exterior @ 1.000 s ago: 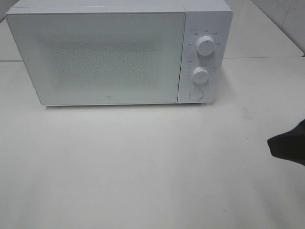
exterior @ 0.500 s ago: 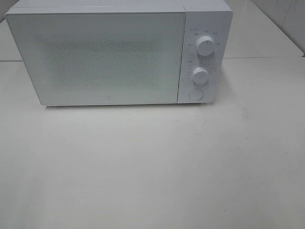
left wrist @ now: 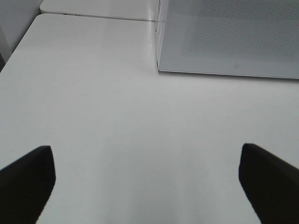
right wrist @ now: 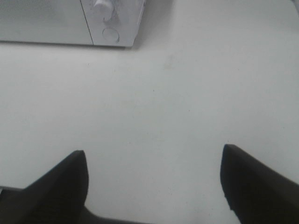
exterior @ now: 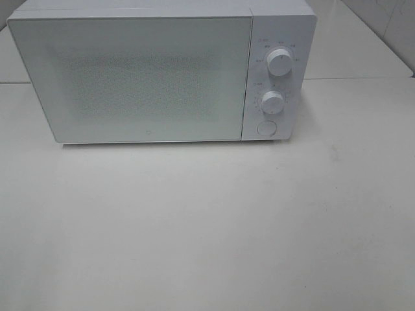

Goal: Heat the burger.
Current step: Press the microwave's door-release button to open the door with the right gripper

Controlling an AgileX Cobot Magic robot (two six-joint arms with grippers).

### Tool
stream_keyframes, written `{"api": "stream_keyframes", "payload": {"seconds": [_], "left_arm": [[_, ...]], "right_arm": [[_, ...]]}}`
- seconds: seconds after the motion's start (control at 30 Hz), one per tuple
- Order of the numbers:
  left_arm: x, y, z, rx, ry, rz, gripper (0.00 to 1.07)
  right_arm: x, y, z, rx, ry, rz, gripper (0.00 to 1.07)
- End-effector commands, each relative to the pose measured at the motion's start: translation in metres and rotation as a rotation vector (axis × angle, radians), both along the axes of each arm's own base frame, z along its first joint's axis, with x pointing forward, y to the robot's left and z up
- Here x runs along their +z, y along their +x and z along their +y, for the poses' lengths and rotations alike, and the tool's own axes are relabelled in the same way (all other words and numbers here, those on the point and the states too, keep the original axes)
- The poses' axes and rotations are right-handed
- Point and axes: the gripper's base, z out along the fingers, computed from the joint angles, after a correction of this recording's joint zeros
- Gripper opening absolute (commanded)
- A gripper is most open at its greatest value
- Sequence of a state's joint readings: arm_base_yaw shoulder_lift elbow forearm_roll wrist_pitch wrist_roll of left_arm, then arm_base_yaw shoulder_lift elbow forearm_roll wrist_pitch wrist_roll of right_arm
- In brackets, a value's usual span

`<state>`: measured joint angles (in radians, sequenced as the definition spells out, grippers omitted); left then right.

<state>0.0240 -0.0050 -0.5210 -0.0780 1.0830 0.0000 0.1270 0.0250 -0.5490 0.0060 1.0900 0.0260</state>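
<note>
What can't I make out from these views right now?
Burger: in no view; the speckled microwave door hides the inside, high view.
Dial markings: high view, too small and blurred.
Microwave: right wrist view, mostly cut off by the frame edge.

A white bench (exterior: 207, 227) is filling most of the exterior high view, its matte top taking soft, even light with a faint sheen; a thin seam (exterior: 363, 78) is running across it toward the back, meeting a second white slab (exterior: 356, 45); a pale tiled wall (exterior: 395, 19) is showing at the far right corner; in the left wrist view the bench's rounded corner (left wrist: 43, 17) is curving beside a dark sliver (left wrist: 2, 60).
</note>
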Motion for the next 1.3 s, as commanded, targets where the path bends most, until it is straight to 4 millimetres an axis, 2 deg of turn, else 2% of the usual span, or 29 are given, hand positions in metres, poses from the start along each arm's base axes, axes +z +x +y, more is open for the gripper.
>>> {"api": "stream_keyframes", "payload": {"seconds": [0.03,0.13,0.93,1.17,1.3], "left_arm": [[0.0,-0.002,0.0,0.0,-0.004,-0.029,1.0],[0.0,-0.002,0.0,0.0,-0.004,-0.028,1.0],[0.0,-0.002,0.0,0.0,-0.004,-0.028,1.0],[0.0,-0.002,0.0,0.0,-0.004,-0.028,1.0],[0.0,-0.002,0.0,0.0,-0.004,-0.028,1.0]], "right_arm": [[-0.002,-0.003,-0.001,-0.013,0.003,-0.095,0.76],[-0.007,0.002,0.0,-0.012,0.002,-0.101,0.76],[-0.007,0.002,0.0,-0.01,-0.001,-0.1,0.76],[0.003,0.019,0.002,-0.008,-0.007,-0.05,0.76],[0.012,0.039,0.004,-0.005,-0.005,-0.072,0.76]]}}
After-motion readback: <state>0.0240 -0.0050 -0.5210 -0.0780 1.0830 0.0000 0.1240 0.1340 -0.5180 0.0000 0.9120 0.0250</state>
